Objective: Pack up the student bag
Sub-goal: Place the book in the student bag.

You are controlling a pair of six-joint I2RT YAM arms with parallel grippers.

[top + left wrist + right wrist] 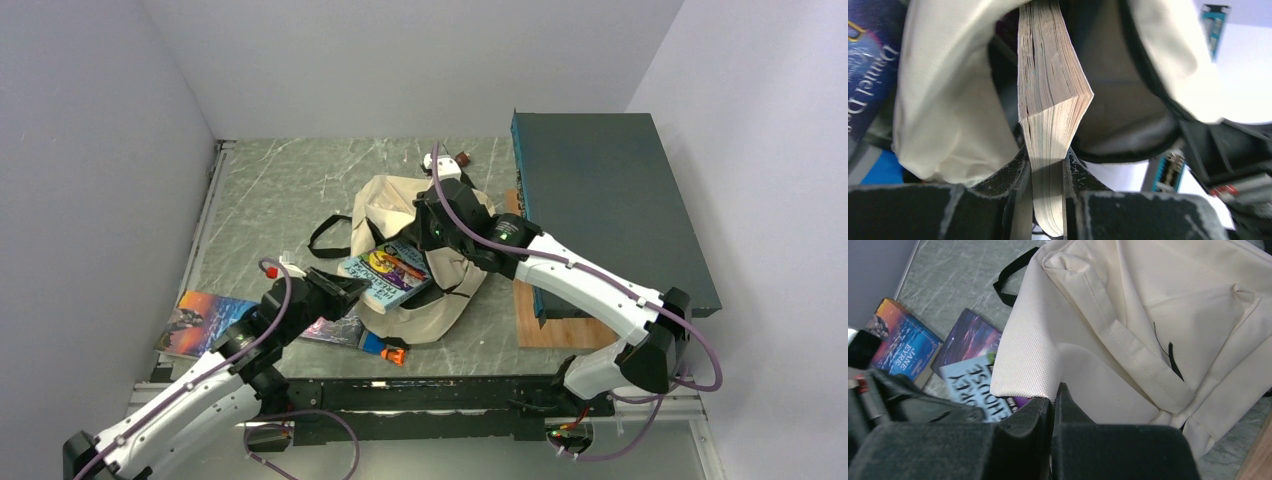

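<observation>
Between the jaws of the left gripper (1047, 167) sits a thick paperback (1050, 90) — pinched near one end, pg edges facing the wrist cam, free end pointing into the dark mouth of the student bag (945, 100). The right gripper (1052, 402) is pressed together on a fold of the bag's cream cloth, holding that rim up so the mouth gapes. The bag lies mid-table, held up and open, w/ the teal box (600, 200) near it on the right.

Risks, as I judge them:
- The grip is at one end only, so the paperback can pivot or fan open if a front corner catches cloth; the pages splay at the free end.
- If the thin fold slips from the right jaws, the mouth collapses onto the book.
- A hard push may just shove the soft bag along, esp. w/ nothing bracing it.

Hard to tell:
- How deep the book is, and what's inside the bag — too dark.
- The Jane Eyre book (905, 347) and a purple-covered one (970, 335) lie near the left arm, partly cut off.
- A small orange item (387, 350) sits by the bag's near edge; can't ID it.
</observation>
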